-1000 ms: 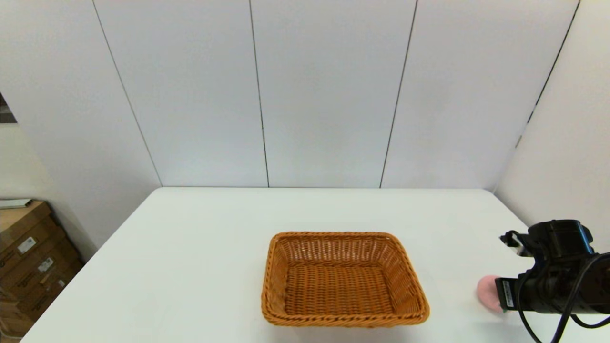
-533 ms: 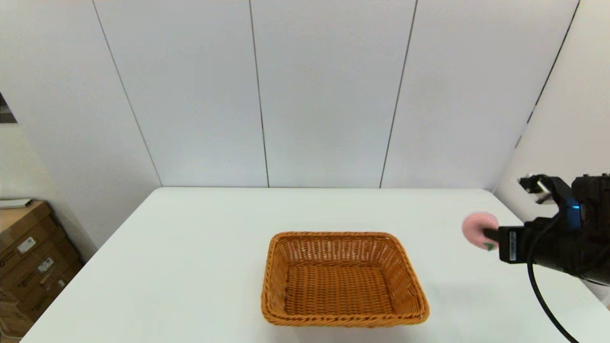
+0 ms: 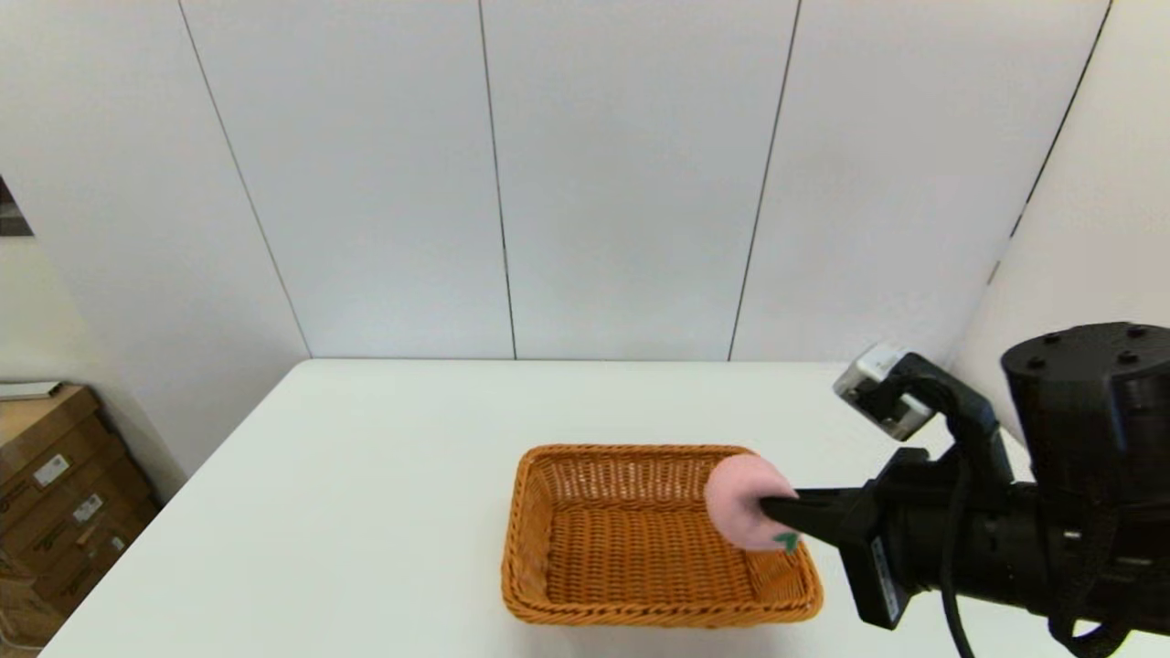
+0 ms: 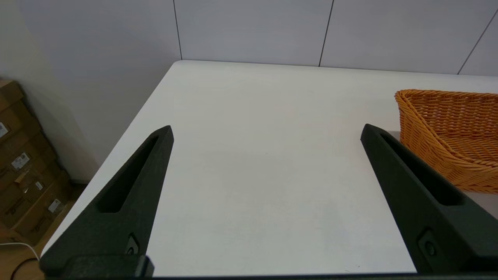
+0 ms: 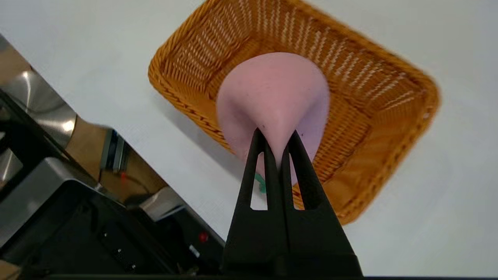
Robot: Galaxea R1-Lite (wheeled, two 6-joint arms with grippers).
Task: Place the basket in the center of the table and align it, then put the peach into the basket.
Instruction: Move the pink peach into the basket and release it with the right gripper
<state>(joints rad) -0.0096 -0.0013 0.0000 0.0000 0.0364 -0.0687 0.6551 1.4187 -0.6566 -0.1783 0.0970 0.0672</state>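
The small pink toy peach (image 3: 742, 501), pinched between the nearly closed jaws of the right gripper (image 3: 784, 514) above the orange-brown woven wicker basket (image 3: 640, 585), is best lowered further before being released.

Brown cardboard boxes (image 3: 55, 484) with white labels are stacked on the floor beside a pale panelled wall (image 3: 631, 174).

Basket, peach and table.
Orange-brown woven wicker basket (image 3: 640, 548) sat upright on white smooth table (image 3: 366, 457); small pink toy peach (image 3: 742, 501) hung pinched above its right side.
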